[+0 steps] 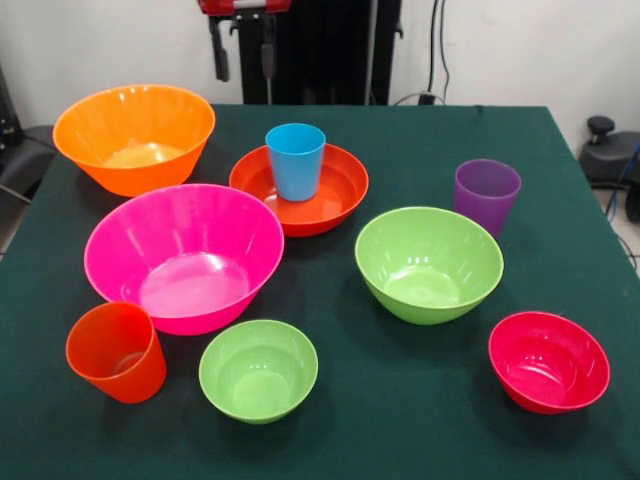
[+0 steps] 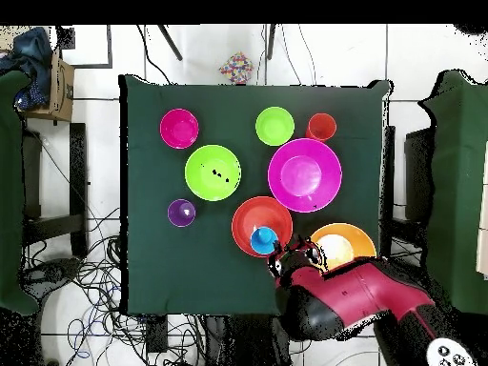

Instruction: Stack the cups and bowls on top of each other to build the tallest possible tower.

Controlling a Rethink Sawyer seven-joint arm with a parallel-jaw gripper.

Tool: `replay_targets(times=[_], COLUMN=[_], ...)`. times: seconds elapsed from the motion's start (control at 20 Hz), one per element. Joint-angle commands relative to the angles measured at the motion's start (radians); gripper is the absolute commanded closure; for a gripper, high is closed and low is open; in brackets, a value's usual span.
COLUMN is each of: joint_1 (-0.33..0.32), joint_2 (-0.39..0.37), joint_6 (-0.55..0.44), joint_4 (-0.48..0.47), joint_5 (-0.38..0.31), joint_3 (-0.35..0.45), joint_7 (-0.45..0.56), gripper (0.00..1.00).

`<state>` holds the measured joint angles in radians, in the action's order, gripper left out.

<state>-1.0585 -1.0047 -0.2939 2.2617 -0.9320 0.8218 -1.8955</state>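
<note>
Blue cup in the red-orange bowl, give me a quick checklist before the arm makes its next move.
1. Small blue plastic cup upright inside shallow red-orange plastic bowl: ok.
2. Tower beyond that pair: not ok, nothing else stacked.
3. Translucent purple plastic cup upright, standing alone: ok.
4. Large pink plastic bowl touching small orange plastic cup: cannot tell.
5. Gripper jaws open or shut: open.

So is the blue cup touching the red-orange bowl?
Touching. The front view shows the blue cup standing upright inside the shallow red-orange bowl, its bottom resting on the bowl's floor.
</note>
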Motion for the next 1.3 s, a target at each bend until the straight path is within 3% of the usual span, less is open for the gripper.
replay_targets(times=[0.05, 0.2, 0.35, 0.75, 1.3], joint_1=[-0.082, -0.109, -0.096, 0.068, 0.108], joint_2=[0.061, 0.069, 0.086, 0.155, 0.179], joint_6=[-0.131, -0.142, -0.137, -0.048, -0.019], joint_4=[0.018, 0.02, 0.01, -0.055, -0.084], joint_5=[-0.043, -0.05, -0.091, -0.337, -0.386], joint_3=[0.094, 0.115, 0.103, -0.06, -0.115], joint_7=[0.301, 0.314, 0.281, 0.042, 0.008], gripper=[0.0, 0.0, 0.0, 0.0, 0.0])
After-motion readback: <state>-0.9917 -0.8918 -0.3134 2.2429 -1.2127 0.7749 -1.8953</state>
